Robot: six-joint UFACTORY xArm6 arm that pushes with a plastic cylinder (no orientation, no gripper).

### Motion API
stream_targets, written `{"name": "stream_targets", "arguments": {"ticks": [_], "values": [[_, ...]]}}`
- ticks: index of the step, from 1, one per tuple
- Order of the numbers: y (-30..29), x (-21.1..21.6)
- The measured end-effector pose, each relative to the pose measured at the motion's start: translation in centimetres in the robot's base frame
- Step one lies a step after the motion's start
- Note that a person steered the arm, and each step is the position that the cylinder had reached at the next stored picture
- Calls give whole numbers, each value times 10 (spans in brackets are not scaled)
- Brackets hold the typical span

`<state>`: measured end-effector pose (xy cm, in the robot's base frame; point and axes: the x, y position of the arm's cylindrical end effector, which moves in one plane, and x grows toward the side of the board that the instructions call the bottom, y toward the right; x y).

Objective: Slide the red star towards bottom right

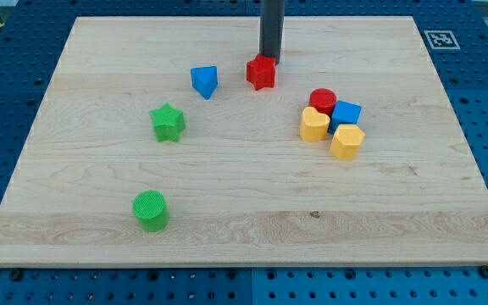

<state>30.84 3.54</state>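
Jawless rod, nothing to clench: my tip (270, 58) touches the far side of the red star (261, 73), far-centre of board (227, 212). Light, rigid, slides easily (may spin); push its far-left face.

The red star (261, 73) is lying flat on the wooden board, in its far half and a little right of the middle. It is showing 1 solid red colour with blunt, rounded points, and it is sitting apart from the other blocks.
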Motion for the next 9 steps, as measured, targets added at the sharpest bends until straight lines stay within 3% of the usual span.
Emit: {"name": "stream_targets", "arguments": {"ticks": [6,7,9], "values": [[-25,0],[-57,-1],[-37,28]]}}
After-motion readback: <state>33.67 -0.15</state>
